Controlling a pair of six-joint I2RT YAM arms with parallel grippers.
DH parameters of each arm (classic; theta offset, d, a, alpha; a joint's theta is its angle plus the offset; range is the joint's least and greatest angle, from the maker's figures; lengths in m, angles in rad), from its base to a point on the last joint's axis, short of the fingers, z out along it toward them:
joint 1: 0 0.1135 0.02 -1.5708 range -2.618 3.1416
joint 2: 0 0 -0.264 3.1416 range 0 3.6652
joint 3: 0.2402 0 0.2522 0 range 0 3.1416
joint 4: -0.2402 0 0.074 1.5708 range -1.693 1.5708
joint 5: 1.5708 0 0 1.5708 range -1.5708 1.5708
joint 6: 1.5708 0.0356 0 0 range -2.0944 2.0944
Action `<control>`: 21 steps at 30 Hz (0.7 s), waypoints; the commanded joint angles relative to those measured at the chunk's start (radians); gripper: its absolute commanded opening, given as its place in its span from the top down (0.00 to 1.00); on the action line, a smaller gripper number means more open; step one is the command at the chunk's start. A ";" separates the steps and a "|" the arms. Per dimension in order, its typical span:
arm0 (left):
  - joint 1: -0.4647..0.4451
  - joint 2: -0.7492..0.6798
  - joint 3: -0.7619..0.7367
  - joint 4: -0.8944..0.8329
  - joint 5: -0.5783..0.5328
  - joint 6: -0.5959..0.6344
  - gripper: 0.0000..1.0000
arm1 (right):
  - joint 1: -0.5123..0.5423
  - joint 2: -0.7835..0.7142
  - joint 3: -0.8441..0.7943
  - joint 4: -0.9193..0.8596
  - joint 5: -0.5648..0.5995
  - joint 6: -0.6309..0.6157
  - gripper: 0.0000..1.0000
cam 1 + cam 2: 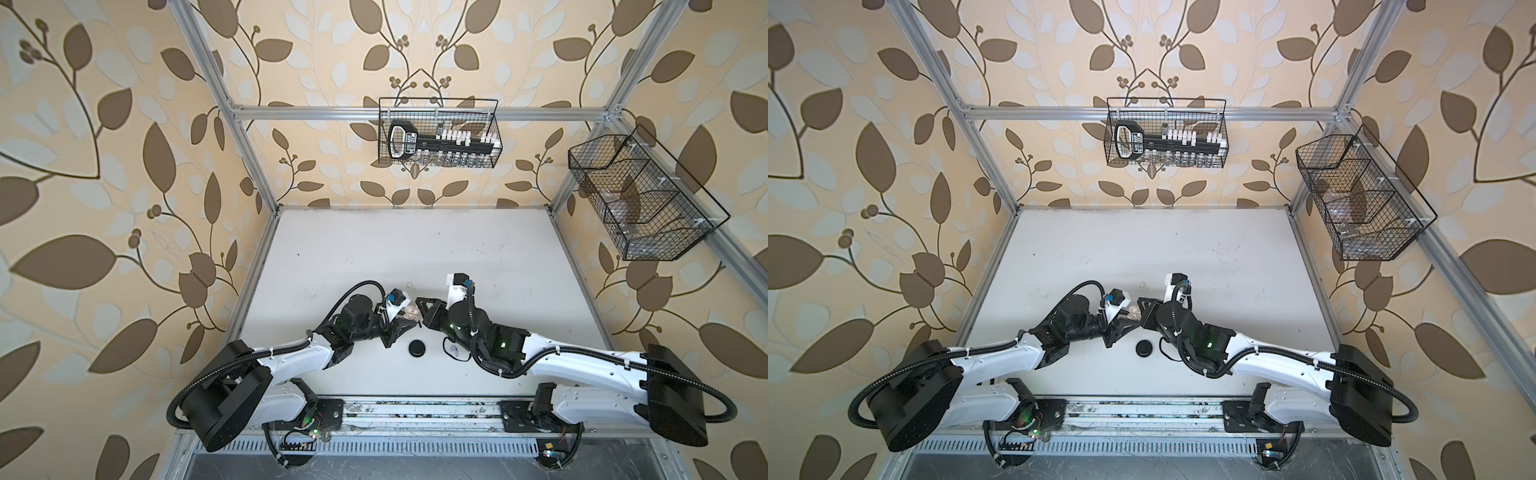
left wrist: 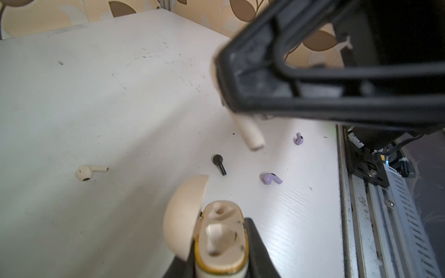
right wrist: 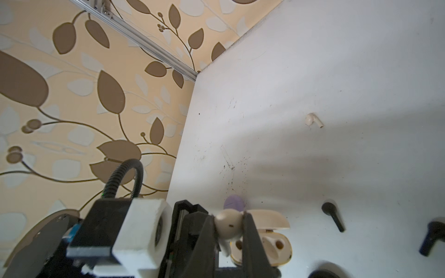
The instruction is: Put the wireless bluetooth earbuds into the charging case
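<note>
My left gripper (image 2: 221, 255) is shut on a cream charging case (image 2: 220, 231) whose lid stands open and whose two sockets are empty. My right gripper (image 3: 228, 222) is shut on the round head of a white earbud (image 3: 227, 225), stem pointing down just above the case (image 3: 269, 248). In the left wrist view that stem (image 2: 251, 134) sticks out below the right gripper's fingers (image 2: 277, 96). On the table lie another white earbud (image 2: 88, 171), a black earbud (image 2: 219, 163) and two lavender earbuds (image 2: 272, 178) (image 2: 298, 139). Both grippers meet mid-table (image 1: 413, 316).
A shut black round case (image 1: 417, 347) lies near the front, between the arms. A lavender case (image 3: 234, 202) sits just behind the held case. A dark object (image 3: 433, 238) lies at the right wrist view's edge. Wire baskets (image 1: 440, 133) (image 1: 640, 199) hang on the frame.
</note>
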State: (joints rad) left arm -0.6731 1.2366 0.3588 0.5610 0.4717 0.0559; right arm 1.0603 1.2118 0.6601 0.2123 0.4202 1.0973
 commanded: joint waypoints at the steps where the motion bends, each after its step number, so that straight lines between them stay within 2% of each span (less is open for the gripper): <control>1: 0.000 -0.009 0.042 0.083 0.024 -0.036 1.00 | 0.021 0.045 -0.019 0.074 0.068 0.028 0.87; 10: 0.001 -0.061 0.051 0.053 0.009 -0.091 1.00 | 0.101 0.107 -0.020 0.156 0.189 0.040 0.90; 21: 0.001 -0.135 0.042 0.022 0.015 -0.108 1.00 | 0.109 0.120 -0.029 0.186 0.227 0.048 0.90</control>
State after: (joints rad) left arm -0.6727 1.1297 0.3687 0.5472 0.4660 -0.0444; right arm 1.1633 1.3144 0.6464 0.3763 0.6170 1.1301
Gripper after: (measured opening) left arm 0.250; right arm 0.136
